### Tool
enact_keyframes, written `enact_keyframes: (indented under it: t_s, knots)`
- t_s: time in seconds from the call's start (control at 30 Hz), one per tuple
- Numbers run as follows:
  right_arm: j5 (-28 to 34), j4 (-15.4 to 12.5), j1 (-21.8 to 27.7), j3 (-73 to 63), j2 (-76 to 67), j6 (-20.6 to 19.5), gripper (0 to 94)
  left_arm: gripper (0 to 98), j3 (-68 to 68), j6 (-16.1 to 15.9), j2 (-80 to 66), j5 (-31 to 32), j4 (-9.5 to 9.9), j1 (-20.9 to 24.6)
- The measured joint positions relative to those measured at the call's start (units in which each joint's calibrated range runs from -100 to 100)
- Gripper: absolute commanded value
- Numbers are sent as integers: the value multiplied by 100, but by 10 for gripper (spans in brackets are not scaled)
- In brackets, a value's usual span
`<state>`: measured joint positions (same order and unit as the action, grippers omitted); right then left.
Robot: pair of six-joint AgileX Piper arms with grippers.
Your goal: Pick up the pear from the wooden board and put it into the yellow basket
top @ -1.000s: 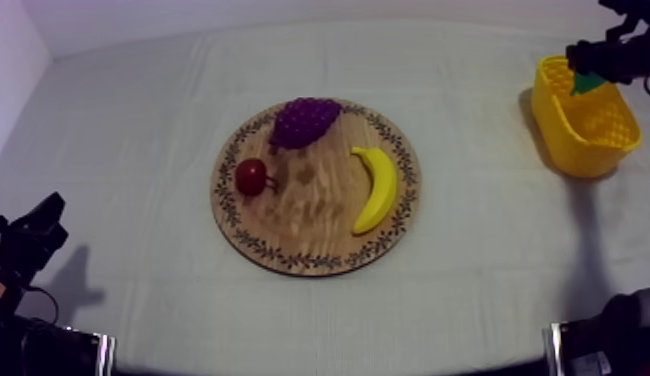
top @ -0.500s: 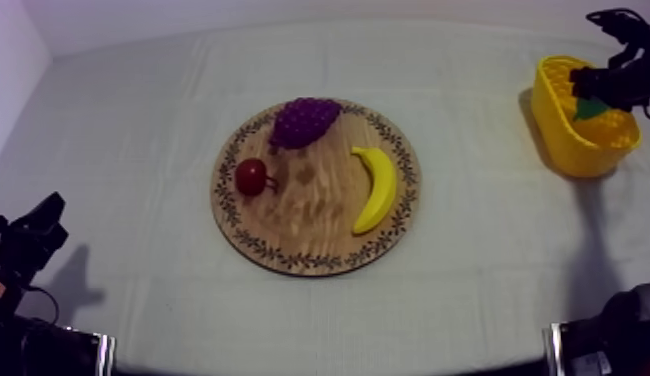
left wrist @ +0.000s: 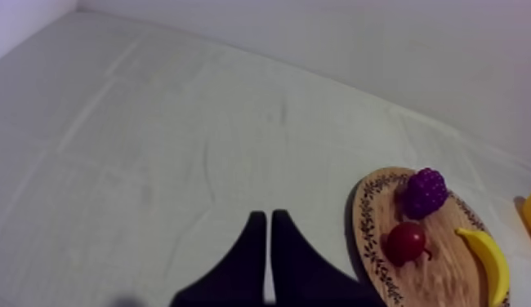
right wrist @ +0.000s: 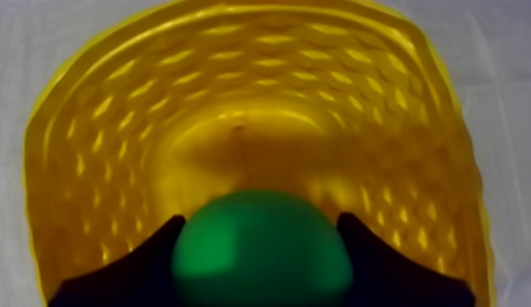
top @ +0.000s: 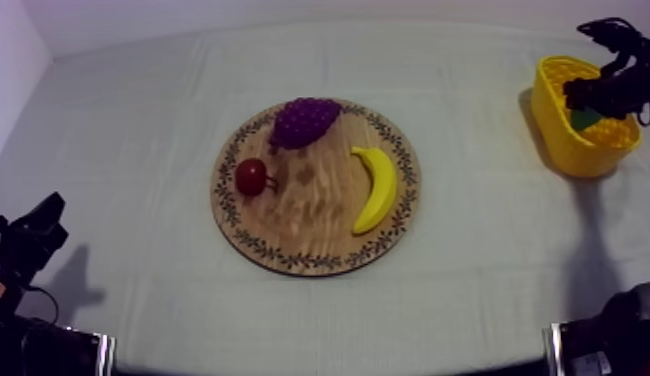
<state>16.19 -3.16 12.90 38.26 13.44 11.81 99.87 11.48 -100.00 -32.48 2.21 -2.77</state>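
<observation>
Right wrist view: the right gripper (right wrist: 261, 235) clasps the pear (right wrist: 261, 260) inside the yellow basket (right wrist: 236, 90), at two o'clock from the wooden board (top: 309, 225). Releasing off-centre could bounce the pear off the rim. Empty, the left gripper (left wrist: 267, 220) rests clenched.

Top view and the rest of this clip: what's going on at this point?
The right gripper is shut on the green pear and holds it down in the opening of the yellow basket; it has not let go yet. The left gripper is idle, shut on nothing, off to one side of the wooden board. On the board lie a bunch of grapes, a small red fruit and a banana.
</observation>
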Motion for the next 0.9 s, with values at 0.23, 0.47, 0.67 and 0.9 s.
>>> enact_keyframes:
  t_s: [0.23,0.47,0.67,0.9]
  knots:
    - [0,0,-15,-7,-20,16,575,1,0,-3,0,0,0,0]
    - [8,-66,-15,36,-141,98,550,1,0,-3,0,0,0,0]
    - [-135,-324,-15,248,-451,273,398,1,0,0,0,0,0,0]
    - [-538,-859,-63,814,-1281,634,147,1,0,0,0,0,0,0]
